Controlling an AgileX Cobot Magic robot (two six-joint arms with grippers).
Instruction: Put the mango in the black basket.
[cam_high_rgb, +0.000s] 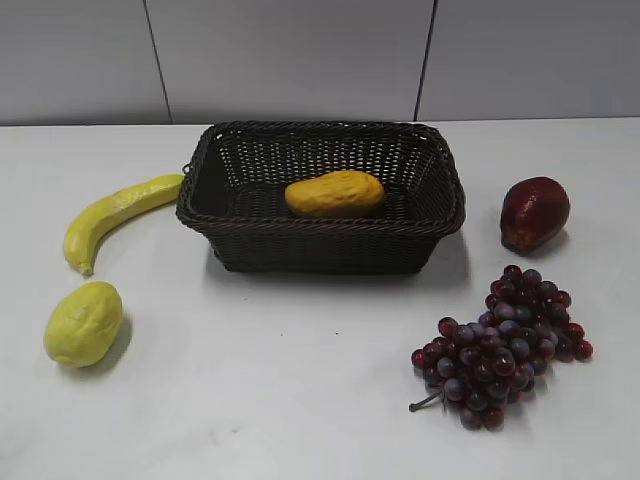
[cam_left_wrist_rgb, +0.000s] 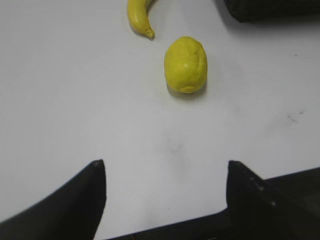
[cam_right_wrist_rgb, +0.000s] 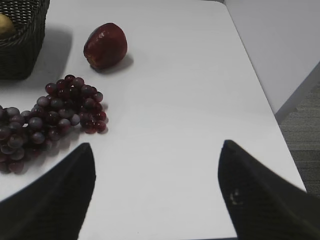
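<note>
The orange-yellow mango (cam_high_rgb: 335, 193) lies inside the black basket (cam_high_rgb: 320, 238) at the table's back middle. A sliver of the mango (cam_right_wrist_rgb: 4, 25) and a basket corner (cam_right_wrist_rgb: 22, 47) show at the top left of the right wrist view. A basket corner (cam_left_wrist_rgb: 270, 9) also shows at the top right of the left wrist view. My left gripper (cam_left_wrist_rgb: 165, 165) is open and empty over bare table, short of the lemon. My right gripper (cam_right_wrist_rgb: 156, 146) is open and empty over bare table, right of the grapes. Neither gripper shows in the exterior view.
A banana (cam_high_rgb: 115, 215) and a lemon (cam_high_rgb: 83, 323) lie left of the basket; both also show in the left wrist view, banana (cam_left_wrist_rgb: 139, 17) and lemon (cam_left_wrist_rgb: 185, 64). A dark red fruit (cam_high_rgb: 534, 213) and purple grapes (cam_high_rgb: 500, 345) lie right. The table's right edge (cam_right_wrist_rgb: 270, 110) is near.
</note>
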